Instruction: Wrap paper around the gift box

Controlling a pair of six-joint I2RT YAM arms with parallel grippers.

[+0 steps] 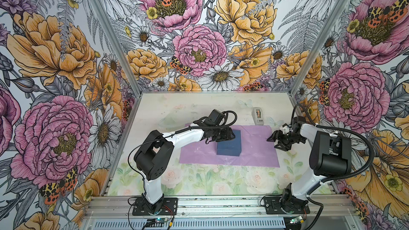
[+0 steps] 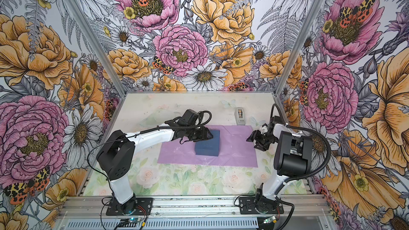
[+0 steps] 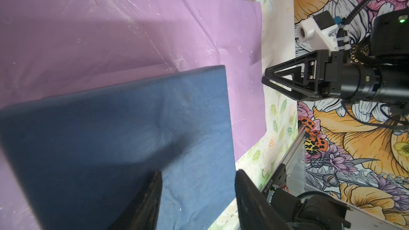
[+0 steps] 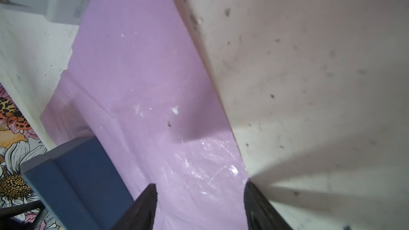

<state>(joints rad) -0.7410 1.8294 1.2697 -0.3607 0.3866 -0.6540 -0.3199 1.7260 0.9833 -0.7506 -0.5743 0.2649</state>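
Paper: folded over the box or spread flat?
Spread flat. The paper lies open, purple side up, with the box on it; no edge is folded over.

My floral table, two things lying on it.
I see the paper flat mid-surface, with a tape dispenser just beyond it, toward the far edge.

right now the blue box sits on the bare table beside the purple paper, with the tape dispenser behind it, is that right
Not quite. The blue box sits on the purple paper, not beside it; both top views show this. The tape dispenser does stand behind it.
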